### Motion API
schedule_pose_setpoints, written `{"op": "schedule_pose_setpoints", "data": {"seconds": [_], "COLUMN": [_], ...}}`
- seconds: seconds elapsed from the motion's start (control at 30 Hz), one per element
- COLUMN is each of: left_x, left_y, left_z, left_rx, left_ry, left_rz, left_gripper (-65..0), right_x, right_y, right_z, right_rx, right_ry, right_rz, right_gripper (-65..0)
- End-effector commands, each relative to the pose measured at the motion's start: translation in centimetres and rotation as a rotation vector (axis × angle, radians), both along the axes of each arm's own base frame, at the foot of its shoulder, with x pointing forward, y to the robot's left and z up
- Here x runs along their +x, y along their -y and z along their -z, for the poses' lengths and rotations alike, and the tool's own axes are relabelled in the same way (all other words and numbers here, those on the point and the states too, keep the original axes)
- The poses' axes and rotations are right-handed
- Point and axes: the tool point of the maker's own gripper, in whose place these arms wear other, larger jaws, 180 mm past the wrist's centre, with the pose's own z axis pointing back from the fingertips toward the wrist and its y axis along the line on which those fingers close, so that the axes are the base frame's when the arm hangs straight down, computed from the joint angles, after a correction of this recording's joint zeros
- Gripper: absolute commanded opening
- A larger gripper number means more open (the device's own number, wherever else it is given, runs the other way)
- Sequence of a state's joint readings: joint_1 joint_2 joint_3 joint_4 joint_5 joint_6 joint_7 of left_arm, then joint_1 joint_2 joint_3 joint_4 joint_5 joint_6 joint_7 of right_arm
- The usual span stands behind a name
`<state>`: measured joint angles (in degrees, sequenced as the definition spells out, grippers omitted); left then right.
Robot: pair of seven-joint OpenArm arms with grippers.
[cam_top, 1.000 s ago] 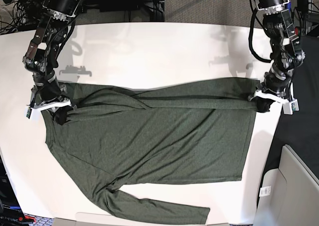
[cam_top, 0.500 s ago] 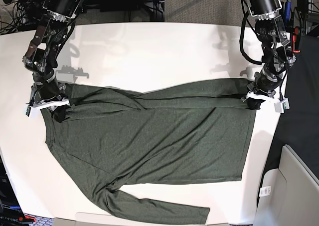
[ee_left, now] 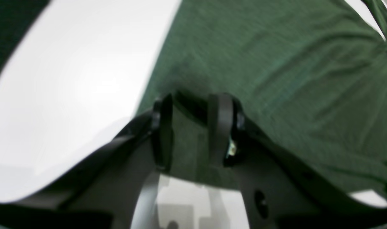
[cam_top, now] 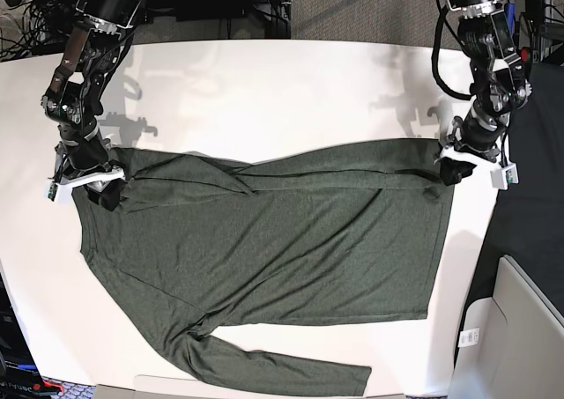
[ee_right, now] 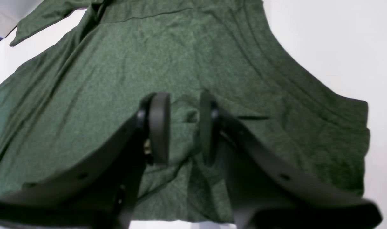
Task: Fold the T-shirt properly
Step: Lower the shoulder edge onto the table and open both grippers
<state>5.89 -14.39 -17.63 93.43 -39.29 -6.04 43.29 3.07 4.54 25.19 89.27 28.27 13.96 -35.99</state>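
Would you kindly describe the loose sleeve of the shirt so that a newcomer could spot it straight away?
Start from the white table, where the dark green shirt lies spread flat. Go to the table's near edge: the loose sleeve runs along it, flat on the tabletop. Unlike the other sleeve, folded across the shirt's body, this one sticks out beyond it.

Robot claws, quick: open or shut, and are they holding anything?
Left gripper: jaws open, astride the edge of the dark olive-green long-sleeved knit T-shirt, not clamping it.
Right gripper: jaws open over the shirt, nothing held.
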Motion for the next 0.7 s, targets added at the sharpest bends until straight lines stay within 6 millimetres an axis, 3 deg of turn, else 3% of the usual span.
{"op": "schedule_pose_setpoints", "data": {"seconds": [0.0,0.3,0.43,0.53,0.67], "left_x": [0.4,-3.5,-4.1,-3.6,-3.9], "left_y": [-0.9,0.1,0.9,1.3,1.7], "left_z": [-1.4,-0.1,0.9,0.9,2.9], "left_rx": [0.036,0.055,0.024,0.005,-0.049], "left_ry": [0.042,-0.027,-0.082,-0.080,-0.121], "left_rz": [0.000,0.035,0.049,0.047,0.020], "left_gripper": [-46.0,-40.8,-35.4,-35.2,-35.2], "right_x": [0.7,-0.8,-2.1,-3.1,-4.7], "right_y": [0.3,0.1,0.0,-0.2,-0.3], "right_z": [-2.2,-3.9,-4.1,-4.2,-4.0], "right_rx": [-0.021,-0.067,-0.090,-0.106,-0.125], "right_ry": [0.073,0.104,0.102,0.096,0.076], "right_rz": [0.001,-0.012,-0.020,-0.026,-0.032], "right_gripper": [-48.1,-47.7,-47.7,-47.7,-47.7]}}
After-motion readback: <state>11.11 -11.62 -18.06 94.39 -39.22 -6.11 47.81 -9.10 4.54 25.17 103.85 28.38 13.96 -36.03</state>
